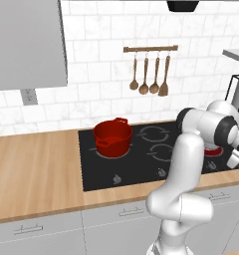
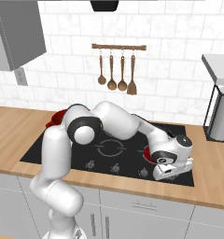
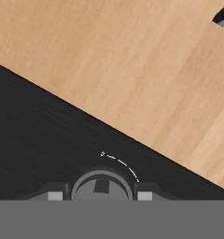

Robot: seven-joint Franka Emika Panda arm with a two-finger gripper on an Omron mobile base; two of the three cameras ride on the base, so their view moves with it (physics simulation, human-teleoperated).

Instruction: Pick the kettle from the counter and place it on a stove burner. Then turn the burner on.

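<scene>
My gripper (image 3: pixel 100 196) hangs low over the front right corner of the black stove (image 1: pixel 91 169), its hand (image 2: pixel 169 169) pointing down at the knob row. A round grey burner knob (image 3: pixel 102 186) sits between the two finger tips, which press against its sides. The red kettle (image 1: pixel 214 151) shows on the burner just behind the hand, also visible beside the wrist. The kettle is partly hidden. Light-brown wood counter (image 3: pixel 132 60) runs beyond the stove's edge.
A red two-handled pot (image 1: pixel 113 137) stands on the stove's back left burner. More knobs (image 2: pixel 90 164) line the stove's front. Wooden utensils (image 1: pixel 150 74) hang on the tiled wall. A tall dark-framed appliance (image 2: pixel 221 116) stands on the right counter.
</scene>
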